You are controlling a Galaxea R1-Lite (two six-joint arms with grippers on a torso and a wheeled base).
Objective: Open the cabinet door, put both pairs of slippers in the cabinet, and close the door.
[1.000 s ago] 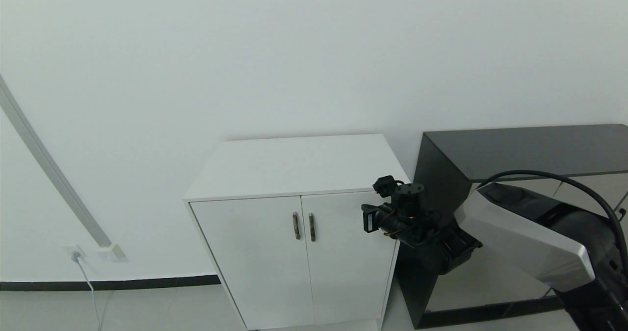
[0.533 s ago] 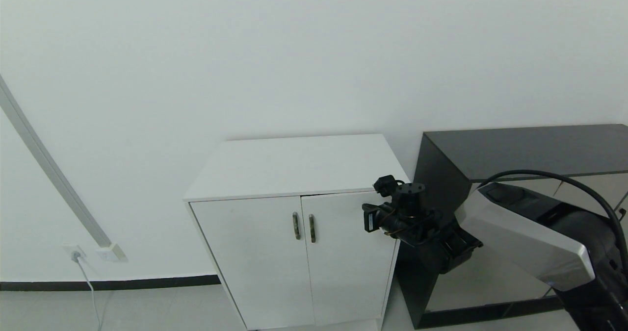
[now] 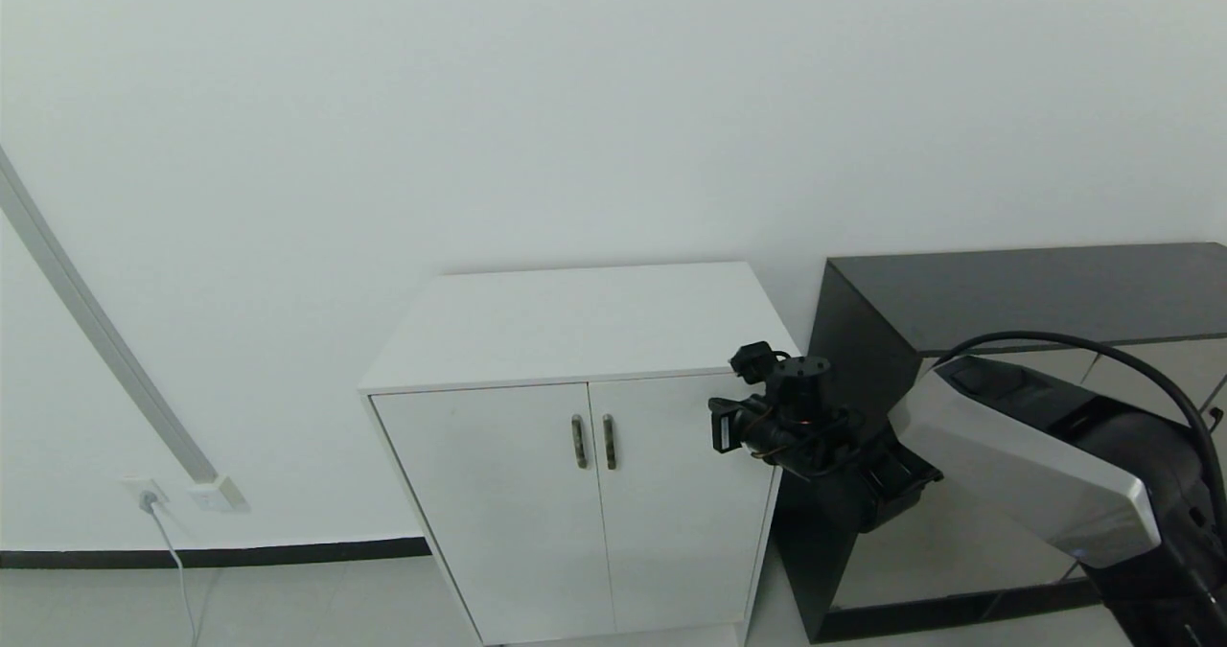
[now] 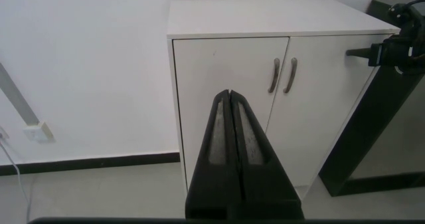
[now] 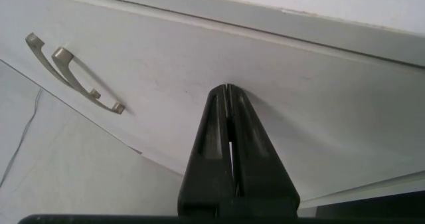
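Observation:
The white cabinet [image 3: 566,326] stands against the wall with both doors closed. Its two metal handles [image 3: 594,442] sit side by side at the centre seam. My right gripper [image 3: 714,427] is shut, and its tip [image 5: 228,88] is against the upper outer part of the right door [image 3: 681,494], well away from the handles [image 5: 73,68]. My left gripper [image 4: 230,94] is shut with nothing in it. It hangs some way back from the cabinet, facing the left door [image 4: 226,98], and the right gripper [image 4: 362,52] shows beyond it at the right door's edge.
A black cabinet [image 3: 1016,292] with mirrored fronts stands right beside the white one. On the wall to the left are a slanted cable duct [image 3: 96,331] and a socket with a plugged cord [image 3: 149,501]. Bare floor [image 3: 288,604] lies in front, to the left.

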